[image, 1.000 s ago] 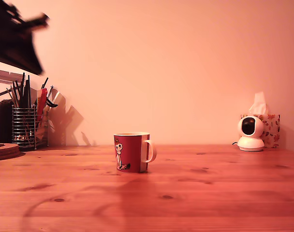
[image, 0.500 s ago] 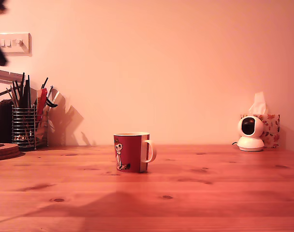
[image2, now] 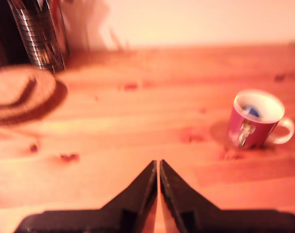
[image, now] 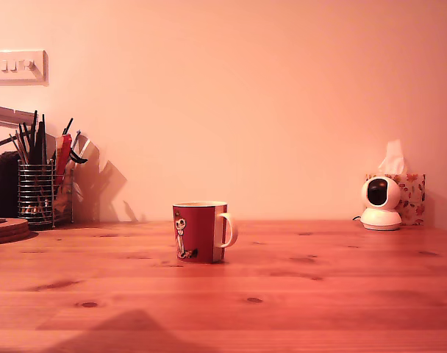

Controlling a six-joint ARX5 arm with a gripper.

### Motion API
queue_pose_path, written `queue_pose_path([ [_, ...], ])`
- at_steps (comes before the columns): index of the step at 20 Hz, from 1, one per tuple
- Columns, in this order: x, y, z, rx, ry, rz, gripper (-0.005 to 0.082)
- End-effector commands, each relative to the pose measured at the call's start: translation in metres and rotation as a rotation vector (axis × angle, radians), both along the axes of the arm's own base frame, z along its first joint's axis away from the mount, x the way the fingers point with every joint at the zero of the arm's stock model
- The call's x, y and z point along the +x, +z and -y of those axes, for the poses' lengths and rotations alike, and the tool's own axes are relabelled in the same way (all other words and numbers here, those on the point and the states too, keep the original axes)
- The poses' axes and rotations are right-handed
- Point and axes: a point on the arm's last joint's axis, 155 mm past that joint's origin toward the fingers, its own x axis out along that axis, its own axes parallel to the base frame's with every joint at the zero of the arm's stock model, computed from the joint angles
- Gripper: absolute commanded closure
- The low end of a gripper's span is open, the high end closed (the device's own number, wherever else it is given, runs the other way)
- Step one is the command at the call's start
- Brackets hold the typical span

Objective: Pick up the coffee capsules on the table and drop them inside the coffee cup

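The coffee cup (image: 201, 232), a red mug with a white handle and a cartoon figure, stands upright near the middle of the table (image: 319, 294). The wrist view shows the cup (image2: 256, 121) from above, with something blue, perhaps a coffee capsule (image2: 252, 110), lying inside it. No capsule shows on the tabletop. My gripper (image2: 158, 165) hangs above the wood well away from the cup, its two black fingers pressed together with nothing between them. The arm is out of the exterior view; only its shadow falls on the table's front edge.
A wire utensil holder (image: 38, 193) full of tools stands at the back on the exterior view's left, beside round wooden mats (image: 6, 228). On the exterior view's right sit a small white camera (image: 380, 204) and a tissue box (image: 409, 193). A light switch (image: 18, 66) is on the wall.
The dark arm at the exterior view's upper left has moved out of that view. Its shadow on the table has shrunk toward the front edge.
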Motion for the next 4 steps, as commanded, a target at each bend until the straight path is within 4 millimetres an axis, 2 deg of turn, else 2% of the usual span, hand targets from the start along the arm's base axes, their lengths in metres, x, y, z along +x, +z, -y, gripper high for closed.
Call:
queue_pose_path([
  [1, -0.0032, -0.0064, -0.0012, -0.009, 0.006, -0.012, 0.0790],
  [4, -0.0055, -0.0022, -0.0014, -0.013, 0.007, 0.005, 0.0790],
])
